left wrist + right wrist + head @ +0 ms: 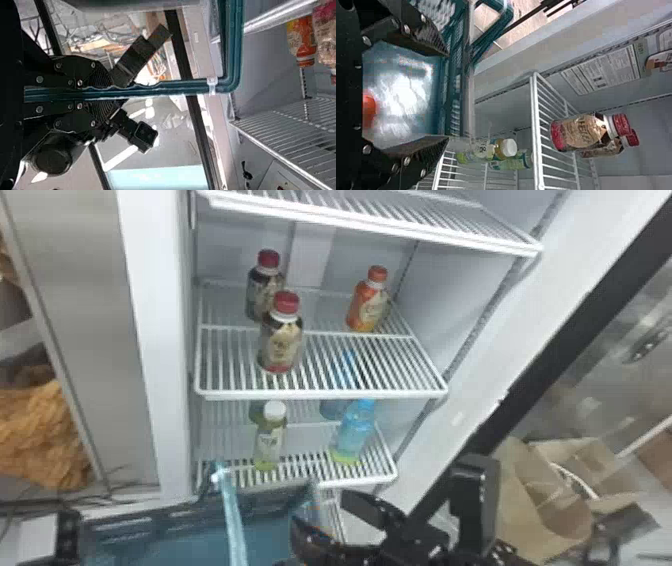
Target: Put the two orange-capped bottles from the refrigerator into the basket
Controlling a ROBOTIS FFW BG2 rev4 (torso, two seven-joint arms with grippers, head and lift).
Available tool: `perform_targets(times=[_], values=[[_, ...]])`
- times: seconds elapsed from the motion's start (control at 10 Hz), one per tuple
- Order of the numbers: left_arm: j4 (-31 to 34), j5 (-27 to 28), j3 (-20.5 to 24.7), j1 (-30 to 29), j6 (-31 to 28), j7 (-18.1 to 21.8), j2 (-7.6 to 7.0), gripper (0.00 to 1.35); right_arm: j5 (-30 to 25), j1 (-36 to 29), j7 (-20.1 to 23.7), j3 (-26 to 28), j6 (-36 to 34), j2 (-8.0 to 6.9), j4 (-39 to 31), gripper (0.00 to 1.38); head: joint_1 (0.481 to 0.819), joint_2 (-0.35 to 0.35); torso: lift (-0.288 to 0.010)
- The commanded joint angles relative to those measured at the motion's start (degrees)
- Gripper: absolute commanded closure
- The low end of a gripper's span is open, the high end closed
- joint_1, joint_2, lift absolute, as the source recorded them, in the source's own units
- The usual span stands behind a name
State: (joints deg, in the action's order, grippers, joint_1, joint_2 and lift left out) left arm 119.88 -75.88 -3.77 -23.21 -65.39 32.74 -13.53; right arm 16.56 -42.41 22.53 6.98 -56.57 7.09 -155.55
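One orange-capped bottle (367, 302) stands at the back right of the middle refrigerator shelf; the left wrist view has an orange-capped bottle (303, 39) too. The blue-green basket (145, 547) is at the bottom left, in front of the refrigerator. Beside its left end is my left gripper (67, 537). In the left wrist view my left gripper (115, 92) is shut on the basket's rim (174, 87). My right gripper (320, 510) is open by the basket's right side. Between the fingers of my right gripper (447, 96), an orange rounded thing (369, 110) shows against the basket's blue interior.
Two red-capped bottles (282, 340) occupy the middle shelf's left part. Below are a white-capped bottle (271, 440) and a blue bottle (355, 432). The shelf's front edge (320, 394) and the door frame (500, 355) bound the opening. A cardboard box (540, 495) lies right.
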Motion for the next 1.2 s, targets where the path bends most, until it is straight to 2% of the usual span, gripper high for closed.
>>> perform_targets(times=[0.0,0.1,0.3,0.5,0.7,0.9,1.1], values=[[0.0,0.0,0.0,0.0,0.0,0.0,-0.01,1.20,-0.2,0.5,0.2,0.1,2.0,0.02,0.5,0.15,0.695,-0.350,-0.040],[0.0,-0.1,0.0,0.0,0.0,0.0,-0.01,1.20,-0.3,0.5,0.2,0.1,6.5,0.02,0.8,0.11,0.695,-0.350,-0.040],[0.0,-0.1,-0.1,0.1,0.0,0.0,-0.10,1.20,-0.8,2.5,-1.3,1.1,22.0,-0.85,6.6,0.10,0.695,-0.350,-0.040],[0.0,-0.1,-0.1,0.1,0.0,0.0,-0.10,1.20,-2.6,8.9,-2.0,2.0,34.1,-1.03,17.5,0.10,0.695,-0.350,-0.040],[0.0,-0.1,0.0,0.1,0.0,0.0,-0.10,1.20,-3.0,16.4,-2.6,1.5,40.4,-0.50,27.4,0.10,0.695,-0.350,-0.040],[0.0,-0.1,0.0,0.1,0.0,0.0,-0.10,1.20,-4.2,25.0,-3.1,1.1,47.7,-0.24,38.3,0.03,0.695,-0.350,-0.040],[0.0,-0.2,0.0,0.0,0.0,0.0,-0.10,1.20,-6.8,30.5,-5.7,0.9,53.2,-0.24,44.4,0.03,0.695,-0.350,-0.040]])
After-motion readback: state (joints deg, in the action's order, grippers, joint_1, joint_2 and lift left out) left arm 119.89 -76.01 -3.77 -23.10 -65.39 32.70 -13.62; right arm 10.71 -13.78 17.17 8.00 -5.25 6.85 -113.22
